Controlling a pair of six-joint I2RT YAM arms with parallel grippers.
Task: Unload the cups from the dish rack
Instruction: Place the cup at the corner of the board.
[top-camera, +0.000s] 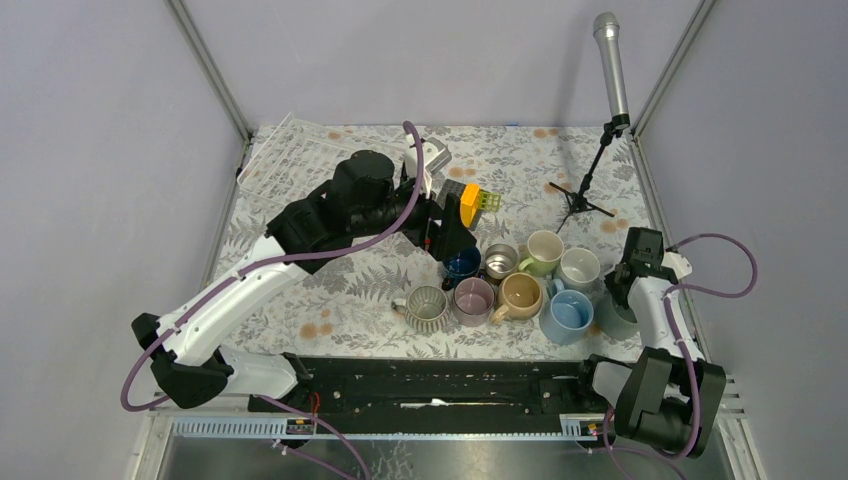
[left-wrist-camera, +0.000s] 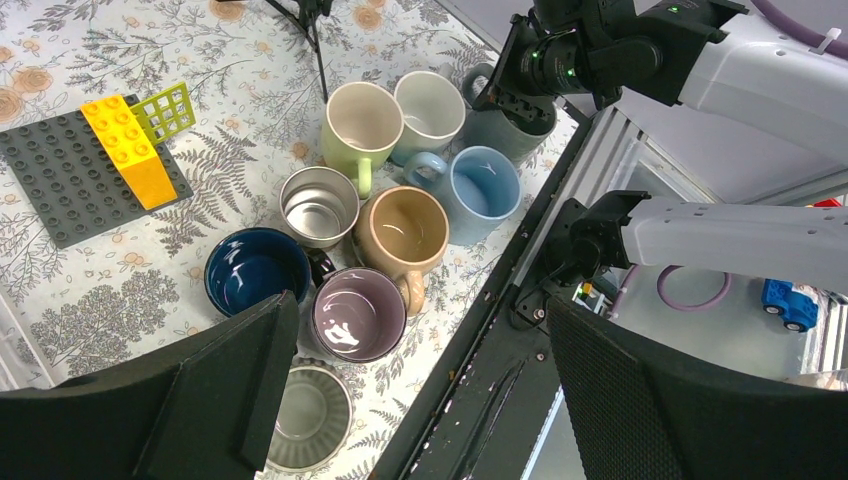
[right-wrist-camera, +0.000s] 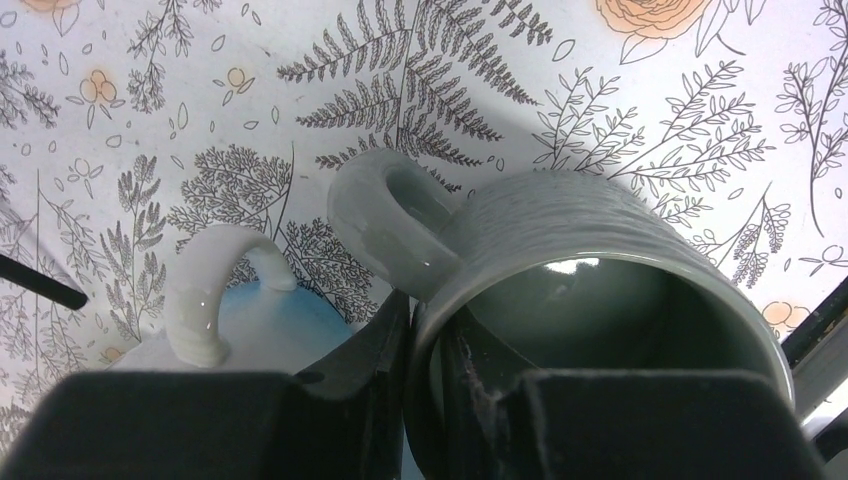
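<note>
Right wrist view: right gripper (right-wrist-camera: 425, 345) pinched on the rim of the grey cup (right-wrist-camera: 600, 240), just beside the blue cup (right-wrist-camera: 290, 325), well apart from the dish rack (top-camera: 285, 150). Set flat on the desk (right-wrist-camera: 150, 150), then let go slowly, no bumping. Left gripper (left-wrist-camera: 420, 330) wide apart.

Floral-cloth table (top-camera: 350, 290): mug cluster (top-camera: 520, 295) right of centre, dish rack (top-camera: 285, 150) far-left corner, studded plate (left-wrist-camera: 60, 175), microphone tripod (top-camera: 580, 200).

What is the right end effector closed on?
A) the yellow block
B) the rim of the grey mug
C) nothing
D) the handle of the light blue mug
B: the right end effector pinches the wall of the grey mug, one finger inside, one outside.
</note>
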